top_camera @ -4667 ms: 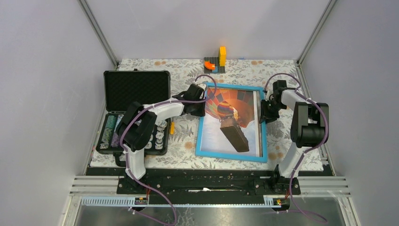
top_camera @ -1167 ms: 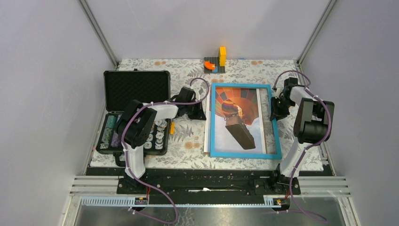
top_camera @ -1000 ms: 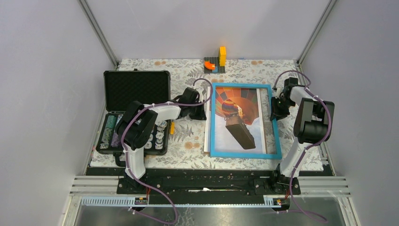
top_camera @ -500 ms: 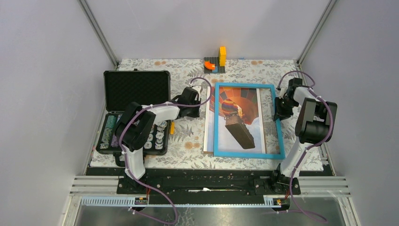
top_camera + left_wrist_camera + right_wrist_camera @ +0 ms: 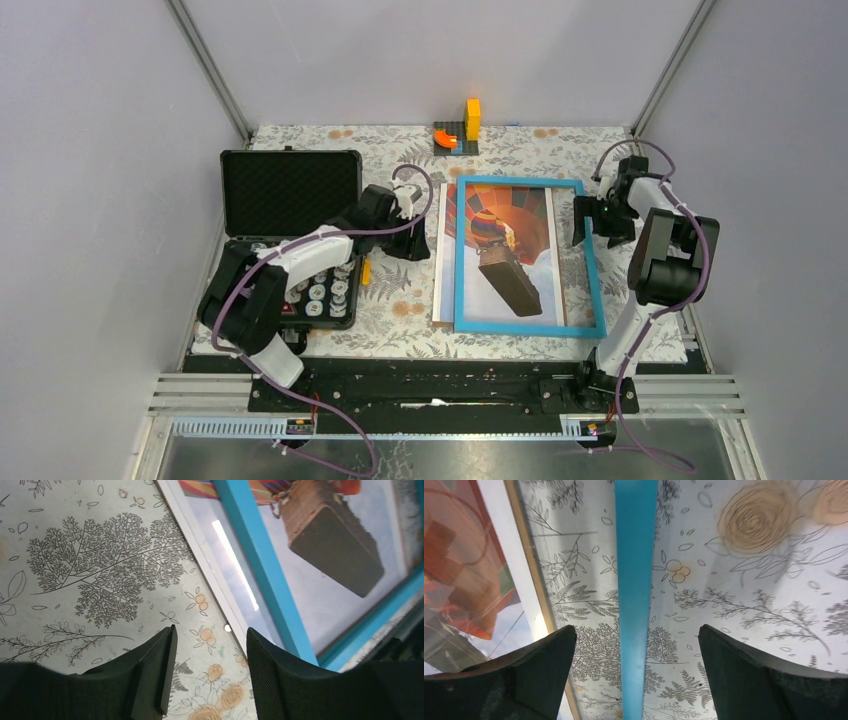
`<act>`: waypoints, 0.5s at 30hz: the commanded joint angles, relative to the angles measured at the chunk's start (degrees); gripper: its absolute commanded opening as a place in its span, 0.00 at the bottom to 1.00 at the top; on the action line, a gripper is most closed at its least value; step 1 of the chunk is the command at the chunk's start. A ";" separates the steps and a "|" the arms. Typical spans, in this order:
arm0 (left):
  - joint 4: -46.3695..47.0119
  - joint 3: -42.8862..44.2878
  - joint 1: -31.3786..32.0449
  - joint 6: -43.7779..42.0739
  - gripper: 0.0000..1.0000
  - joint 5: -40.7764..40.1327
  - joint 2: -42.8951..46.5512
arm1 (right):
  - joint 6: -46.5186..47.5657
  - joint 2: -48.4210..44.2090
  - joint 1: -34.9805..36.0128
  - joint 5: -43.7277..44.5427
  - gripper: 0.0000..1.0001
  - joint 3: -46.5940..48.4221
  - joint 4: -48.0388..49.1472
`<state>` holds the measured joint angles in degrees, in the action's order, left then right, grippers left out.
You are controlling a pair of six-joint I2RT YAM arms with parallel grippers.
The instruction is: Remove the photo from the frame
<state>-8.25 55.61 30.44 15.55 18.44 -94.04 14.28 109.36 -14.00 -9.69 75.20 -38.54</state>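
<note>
The frame (image 5: pixel 530 328), a thin light-blue rectangle, lies flat on the floral cloth. The photo (image 5: pixel 500 250) of a balloon and wicker basket lies under it, shifted left so its white edge (image 5: pixel 440 265) sticks out past the frame's left bar. My left gripper (image 5: pixel 413 238) hovers open just left of that edge; in the left wrist view the gripper (image 5: pixel 210 630) has only cloth between its fingers, with the photo (image 5: pixel 330 545) and frame bar (image 5: pixel 260 580) to the right. My right gripper (image 5: pixel 637 627) stands wide open straddling the frame's right bar (image 5: pixel 636 555) without touching it, and shows in the top view (image 5: pixel 590 220).
An open black case (image 5: pixel 290 190) with foam lid and round pieces in its lower half (image 5: pixel 320 295) sits at the left. A yellow and orange block toy (image 5: pixel 460 130) stands at the back. A small orange piece (image 5: pixel 366 270) lies beside the case.
Both grippers have opened and let go. The left arm drew back to the left and the right gripper lifted off the frame's right bar. Earlier the frame slid right, uncovering the photo's left edge.
</note>
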 commanded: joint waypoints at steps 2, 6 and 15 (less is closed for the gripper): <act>0.87 -3.41 -1.95 0.27 0.60 8.41 5.09 | 1.96 -6.10 -0.41 -2.57 1.00 5.21 -3.59; 3.20 -7.14 -2.42 0.90 0.61 10.74 7.50 | 3.01 -10.40 -0.41 -7.82 1.00 6.37 -5.42; 7.99 -14.21 -2.51 5.24 0.60 20.27 8.55 | 1.96 -19.36 4.34 -24.84 1.00 1.91 -9.52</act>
<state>-5.10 43.55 28.12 18.06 32.47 -88.07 16.32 94.98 -13.39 -24.34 79.57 -44.45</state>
